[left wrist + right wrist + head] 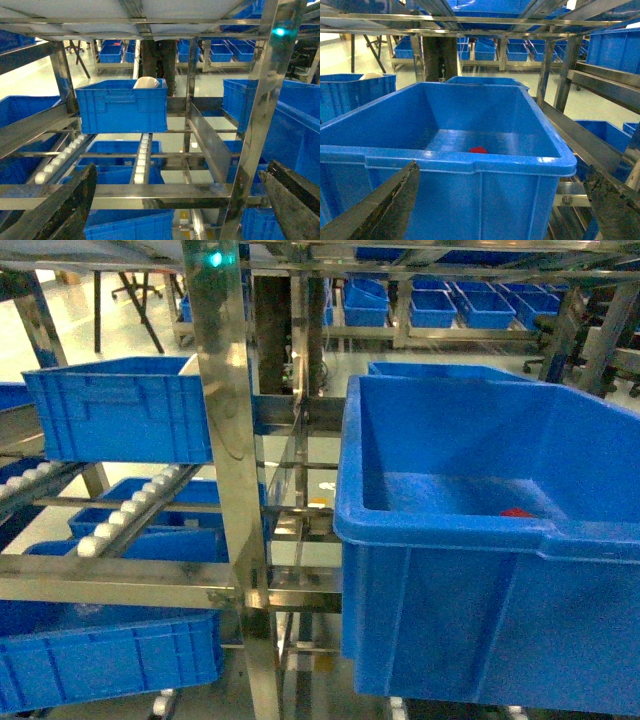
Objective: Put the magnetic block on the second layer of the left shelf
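Note:
The magnetic block (517, 511) is a small red cube lying on the floor of a large deep blue crate (480, 600), about midway between its side walls. This crate stands to the right of the steel racking tier that I take as the left shelf second layer. In the right wrist view the block (478, 149) shows just over the crate's near rim (470, 162). My right gripper (502, 170) is open and empty in front of that crate's near wall. My left gripper (181, 172) is open and empty, facing a steel crossbar (160, 196). Neither gripper shows in the head view.
A polished upright (225, 440) stands just left of the big crate. Left of it, a smaller blue crate (120, 405) sits on white-roller rails (130, 510), with shallower blue crates (100, 650) below. More racking and crates stand behind.

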